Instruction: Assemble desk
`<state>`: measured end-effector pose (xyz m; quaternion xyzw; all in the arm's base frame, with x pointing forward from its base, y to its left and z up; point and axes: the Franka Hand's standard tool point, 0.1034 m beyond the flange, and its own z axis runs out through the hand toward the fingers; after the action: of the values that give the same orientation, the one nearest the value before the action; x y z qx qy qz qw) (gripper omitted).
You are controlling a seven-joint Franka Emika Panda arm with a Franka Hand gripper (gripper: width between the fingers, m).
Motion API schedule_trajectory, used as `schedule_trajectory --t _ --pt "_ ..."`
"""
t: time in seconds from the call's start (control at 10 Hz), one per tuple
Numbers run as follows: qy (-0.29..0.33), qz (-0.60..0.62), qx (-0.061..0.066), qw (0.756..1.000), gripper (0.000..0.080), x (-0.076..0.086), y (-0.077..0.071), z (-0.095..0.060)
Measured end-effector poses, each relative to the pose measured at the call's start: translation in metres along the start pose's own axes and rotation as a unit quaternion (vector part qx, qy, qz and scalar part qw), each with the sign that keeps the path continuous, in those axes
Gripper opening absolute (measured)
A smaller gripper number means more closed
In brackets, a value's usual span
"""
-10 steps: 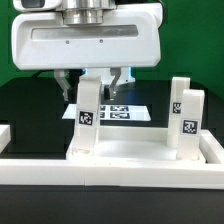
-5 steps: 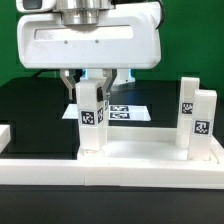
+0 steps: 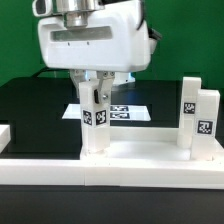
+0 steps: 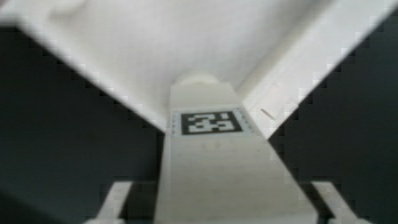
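We take the white desk panel point(image 3: 140, 155) first: it lies flat on the black table point(image 3: 30, 105), close against the white rail point(image 3: 110, 180) that runs along the table's front edge. 3 tagged legs stand upright on it. 1 leg point(image 3: 95, 125) is near the panel's corner on the exterior view's left, and the claw point(image 3: 97, 92) pinches it near the top, a finger on each side. In the wrist view the same leg point(image 4: 217, 150) runs up between the 2 fingers point(image 4: 118, 200), its square tag facing the camera. The other 2 legs point(image 3: 190, 118) point(image 3: 205, 125) stand close together at the panel's end on the exterior view's right.

Behind the panel, the marker board point(image 3: 128, 111) lies flat further back on the table.

We judge the job partly done: 2 legs look seated, a 3rd is being fitted or turned in now, and we cannot tell how firmly it sits. A 4th leg is not in sight, so at least that one seems left.
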<state>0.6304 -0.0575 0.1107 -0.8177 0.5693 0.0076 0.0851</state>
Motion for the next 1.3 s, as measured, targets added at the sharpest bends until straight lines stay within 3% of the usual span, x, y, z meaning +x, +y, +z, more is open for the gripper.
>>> schedule_trajectory --t 0.3,0.5,0.6,0.7,0.8,0.9,1.3 --pt "-0.004 0.133 0.003 0.991 0.0292 -0.0022 -0.0004 0.0038" --pt "-0.003 0.128 0.002 0.992 0.0292 -0.0022 -0.0003 0.0039" --pt "-0.005 0.091 -0.004 0.996 0.0292 -0.0034 0.0008 0.0037" --pt "-0.015 -0.001 -0.031 0.999 0.0507 -0.0073 0.0036 0.0014" --pt "-0.012 -0.083 -0.039 0.996 0.0605 -0.0069 0.0016 0.0018" --pt "-0.020 -0.192 -0.048 0.980 0.0637 -0.0099 0.0040 0.0048" --pt "-0.018 -0.336 -0.044 0.941 0.0649 -0.0080 0.0051 0.0057"
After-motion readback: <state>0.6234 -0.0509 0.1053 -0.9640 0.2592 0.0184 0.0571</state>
